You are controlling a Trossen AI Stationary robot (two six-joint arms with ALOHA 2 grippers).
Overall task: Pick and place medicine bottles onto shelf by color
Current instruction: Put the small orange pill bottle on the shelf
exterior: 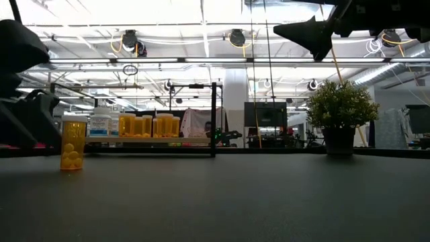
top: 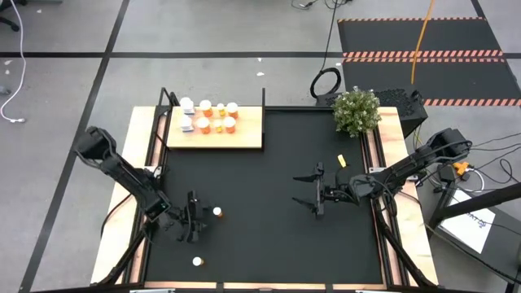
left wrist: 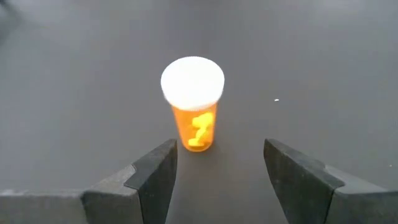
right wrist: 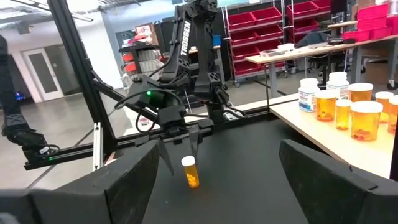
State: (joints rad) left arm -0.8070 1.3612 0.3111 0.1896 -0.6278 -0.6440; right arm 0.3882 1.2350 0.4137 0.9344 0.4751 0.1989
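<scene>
Your left gripper [top: 198, 216] sits low over the black mat [top: 260, 163] at the near left, fingers spread and holding nothing, with an orange bottle [top: 217, 212] standing upright just ahead of them, not touched. Another orange bottle [top: 197, 262] stands apart near the mat's front edge. At the far left, the shelf [top: 248, 129] carries the other bottles [top: 213, 116] in a cluster. Further right, your right gripper [top: 313, 192] hangs above the mat's middle, fingers wide and empty. A potted plant [top: 356, 111] stands at the far right corner.
</scene>
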